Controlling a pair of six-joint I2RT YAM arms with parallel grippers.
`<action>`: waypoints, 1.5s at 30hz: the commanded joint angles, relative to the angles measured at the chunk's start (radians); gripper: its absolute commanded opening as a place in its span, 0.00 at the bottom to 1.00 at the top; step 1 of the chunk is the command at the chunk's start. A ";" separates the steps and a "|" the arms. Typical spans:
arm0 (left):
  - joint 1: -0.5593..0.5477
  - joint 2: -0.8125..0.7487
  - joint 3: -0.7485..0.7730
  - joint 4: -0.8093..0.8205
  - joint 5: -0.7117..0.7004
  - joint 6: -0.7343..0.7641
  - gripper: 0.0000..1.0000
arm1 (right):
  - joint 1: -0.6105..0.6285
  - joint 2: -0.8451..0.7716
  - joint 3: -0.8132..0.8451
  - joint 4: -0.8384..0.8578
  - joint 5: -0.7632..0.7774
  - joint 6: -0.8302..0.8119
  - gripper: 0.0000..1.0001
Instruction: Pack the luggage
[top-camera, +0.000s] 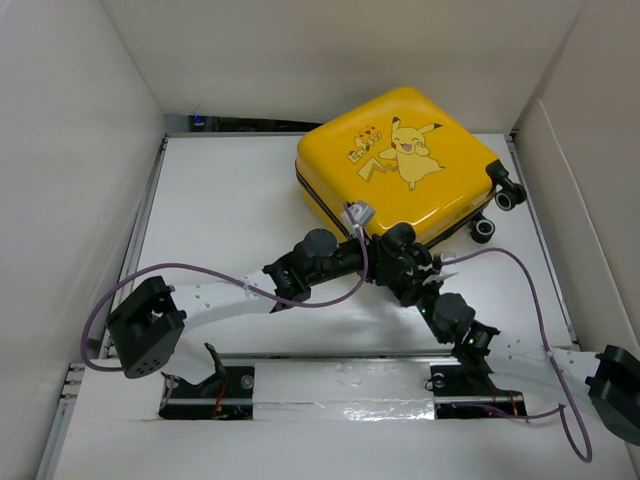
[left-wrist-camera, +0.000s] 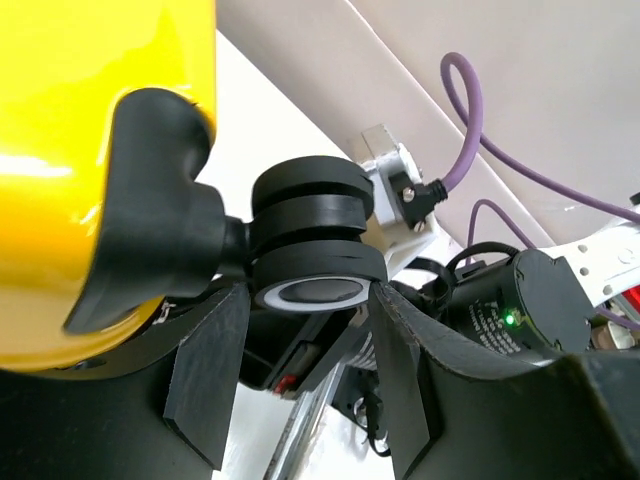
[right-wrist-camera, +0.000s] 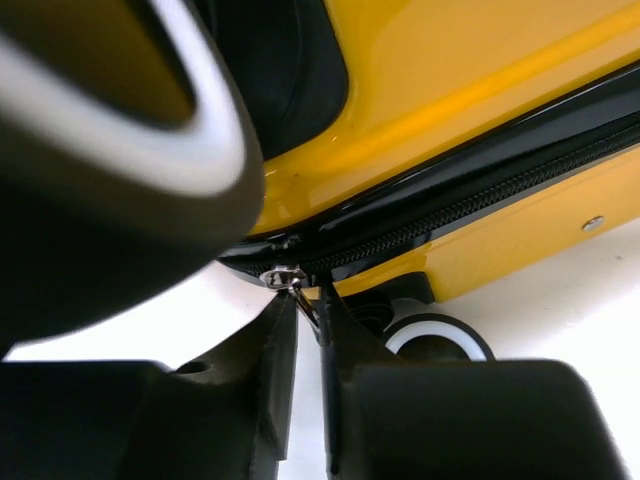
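Observation:
The yellow Pikachu luggage (top-camera: 405, 160) lies flat and closed at the back of the table. Both arms reach to its near corner. My left gripper (top-camera: 385, 240) has its two fingers against either side of a black suitcase wheel (left-wrist-camera: 310, 255), which sits between their tips (left-wrist-camera: 312, 300). My right gripper (top-camera: 412, 258) is pinched on the small metal zipper pull (right-wrist-camera: 285, 277) at the end of the black zipper (right-wrist-camera: 480, 195), right under the shell's edge (right-wrist-camera: 308, 300). The yellow shell also shows in the left wrist view (left-wrist-camera: 90, 150).
Two more wheels (top-camera: 498, 210) stick out at the suitcase's right corner. White walls enclose the table on three sides. Purple cables (top-camera: 200, 275) loop over the table near the arms. A blurred wheel (right-wrist-camera: 120, 130) fills the upper left of the right wrist view.

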 joint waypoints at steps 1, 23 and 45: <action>0.000 0.016 0.056 0.051 0.044 0.013 0.48 | 0.019 0.044 0.014 0.166 0.020 -0.020 0.13; 0.000 0.210 0.396 -0.037 0.151 -0.079 0.52 | 0.398 0.685 0.267 0.647 0.354 -0.153 0.00; 0.273 -0.484 -0.334 -0.158 -0.194 -0.045 0.60 | 0.407 0.443 0.255 0.249 0.405 0.019 0.00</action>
